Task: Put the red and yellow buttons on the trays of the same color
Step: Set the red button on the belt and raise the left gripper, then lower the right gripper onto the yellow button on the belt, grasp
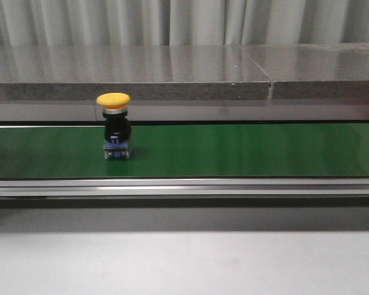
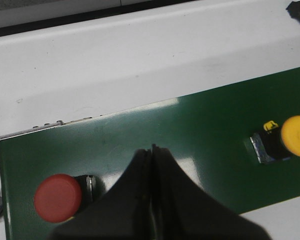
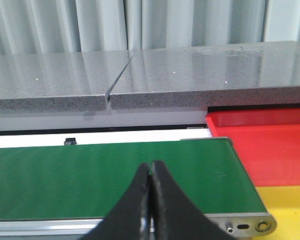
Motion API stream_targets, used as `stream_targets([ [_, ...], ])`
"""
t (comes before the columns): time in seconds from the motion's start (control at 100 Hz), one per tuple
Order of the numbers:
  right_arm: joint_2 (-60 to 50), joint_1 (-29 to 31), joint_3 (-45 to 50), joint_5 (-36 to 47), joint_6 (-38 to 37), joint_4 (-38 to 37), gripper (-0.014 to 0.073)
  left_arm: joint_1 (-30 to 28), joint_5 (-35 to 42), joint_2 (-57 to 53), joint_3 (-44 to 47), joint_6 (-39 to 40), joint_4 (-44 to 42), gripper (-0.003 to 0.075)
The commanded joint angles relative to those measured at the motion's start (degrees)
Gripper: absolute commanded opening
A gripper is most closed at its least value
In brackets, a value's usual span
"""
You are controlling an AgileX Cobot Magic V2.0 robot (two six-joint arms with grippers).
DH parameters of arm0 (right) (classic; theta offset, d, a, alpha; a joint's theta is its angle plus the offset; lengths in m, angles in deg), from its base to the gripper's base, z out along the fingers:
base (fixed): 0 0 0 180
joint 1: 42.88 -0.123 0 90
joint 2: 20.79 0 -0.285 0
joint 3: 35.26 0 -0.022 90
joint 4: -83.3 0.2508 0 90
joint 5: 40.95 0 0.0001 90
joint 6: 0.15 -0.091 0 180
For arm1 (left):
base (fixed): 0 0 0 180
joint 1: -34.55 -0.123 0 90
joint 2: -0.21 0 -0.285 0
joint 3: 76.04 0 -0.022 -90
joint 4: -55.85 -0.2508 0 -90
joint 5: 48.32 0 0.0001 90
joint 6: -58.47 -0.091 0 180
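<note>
A yellow button (image 1: 114, 125) with a black body and blue base stands upright on the green conveyor belt (image 1: 234, 150), left of centre in the front view. The left wrist view shows that belt (image 2: 190, 130) from above, with a yellow button (image 2: 287, 140) lying near one end and a red button (image 2: 58, 197) beside my left gripper (image 2: 151, 150), which is shut and empty. My right gripper (image 3: 151, 166) is shut with nothing in it, hovering over the belt's end (image 3: 140, 175). Beside that end sit the red tray (image 3: 270, 150) and the yellow tray (image 3: 287, 207). Neither gripper appears in the front view.
A grey stone ledge (image 1: 172, 74) runs behind the belt, with curtains above it. A metal rail (image 1: 184, 186) edges the belt's near side, and a white table surface (image 1: 184, 264) lies in front. White surface (image 2: 115, 65) borders the belt in the left wrist view.
</note>
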Motion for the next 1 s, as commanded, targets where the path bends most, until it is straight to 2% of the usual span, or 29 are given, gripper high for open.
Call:
stream_targets([
  [0.0,-0.72,0.40,-0.82,4.41,0.10,-0.56,-0.0065,0.96,4.96,-5.17,1.73,0.15,0.45,-0.0021],
  [0.23,-0.72,0.40,-0.82,4.47,0.10,-0.56,-0.0065,0.97,9.34,-18.43,12.88,0.15,1.06,-0.0021],
  [0.56,-0.72,0.40,-0.82,5.08,0.10,-0.56,-0.0065,0.97,9.83,-41.47,27.59,0.25,2.69,-0.0021],
  [0.77,-0.72,0.40,-0.93,10.91,0.10,-0.62,-0.0065,0.97,6.80,-54.30,32.84,0.47,3.23,-0.0021],
  [0.91,-0.57,0.40,-2.49,9.13,0.03,-1.28,-0.0065,0.97,6.27,-59.20,33.84,0.47,3.12,-0.0021],
  [0.99,0.26,0.22,-5.37,6.55,-2.50,-0.66,-0.0065,0.97,6.27,-59.99,33.95,0.47,3.01,-0.0021],
])
